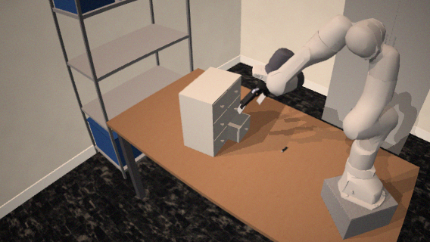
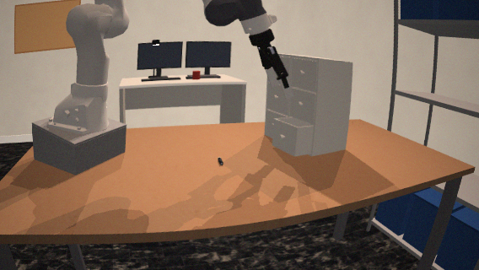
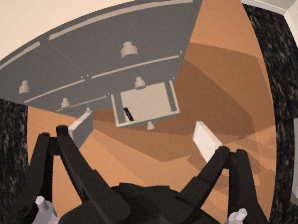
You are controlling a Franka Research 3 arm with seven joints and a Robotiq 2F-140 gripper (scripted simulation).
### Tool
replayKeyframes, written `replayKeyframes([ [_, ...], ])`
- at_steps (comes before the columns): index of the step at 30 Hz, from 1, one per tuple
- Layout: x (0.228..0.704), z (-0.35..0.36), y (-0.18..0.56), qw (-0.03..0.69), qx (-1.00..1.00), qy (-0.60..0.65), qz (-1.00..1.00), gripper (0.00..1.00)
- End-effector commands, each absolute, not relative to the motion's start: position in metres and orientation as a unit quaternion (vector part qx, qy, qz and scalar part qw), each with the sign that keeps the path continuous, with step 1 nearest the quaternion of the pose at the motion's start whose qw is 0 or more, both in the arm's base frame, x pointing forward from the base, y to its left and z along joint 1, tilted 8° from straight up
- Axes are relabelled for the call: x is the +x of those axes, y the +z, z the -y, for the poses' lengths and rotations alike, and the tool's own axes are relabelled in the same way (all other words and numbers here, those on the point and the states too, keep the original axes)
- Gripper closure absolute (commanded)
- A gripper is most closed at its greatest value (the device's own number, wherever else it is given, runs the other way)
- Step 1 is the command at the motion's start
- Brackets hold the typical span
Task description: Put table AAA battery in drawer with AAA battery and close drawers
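Observation:
The small white chest (image 1: 210,110) stands on the brown table, and also shows in the exterior view (image 2: 314,105) and the wrist view (image 3: 100,43). One low drawer (image 1: 239,126) is pulled partly out; it also shows in the exterior view (image 2: 291,132). In the wrist view the open drawer (image 3: 144,104) holds a small dark thing (image 3: 128,115) at one side; I cannot tell what it is. The other drawers are pushed in. My gripper (image 1: 250,104) is open and empty, in front of the chest's upper drawers and above the open drawer. The AAA battery (image 1: 284,150) lies on the table, apart from the chest, and shows in the exterior view (image 2: 220,160).
A metal shelf rack (image 1: 125,68) stands behind the chest, off the table. My arm's base (image 1: 357,206) sits on the table's near right corner. A desk with two monitors (image 2: 183,80) stands beyond the table.

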State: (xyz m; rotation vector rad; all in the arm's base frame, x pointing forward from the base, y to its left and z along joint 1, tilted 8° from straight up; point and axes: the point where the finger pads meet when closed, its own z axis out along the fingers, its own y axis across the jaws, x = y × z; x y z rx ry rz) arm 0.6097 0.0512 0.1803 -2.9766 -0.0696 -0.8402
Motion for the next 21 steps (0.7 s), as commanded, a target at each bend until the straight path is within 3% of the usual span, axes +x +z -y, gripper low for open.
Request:
replayKeyframes([
  [1, 0.6084, -0.0508, 0.1822, 0.020, -0.962, -0.270, -0.035, 0.00],
  [21, 0.5986, -0.0481, 0.1905, 0.027, -0.948, -0.265, -0.174, 0.00],
])
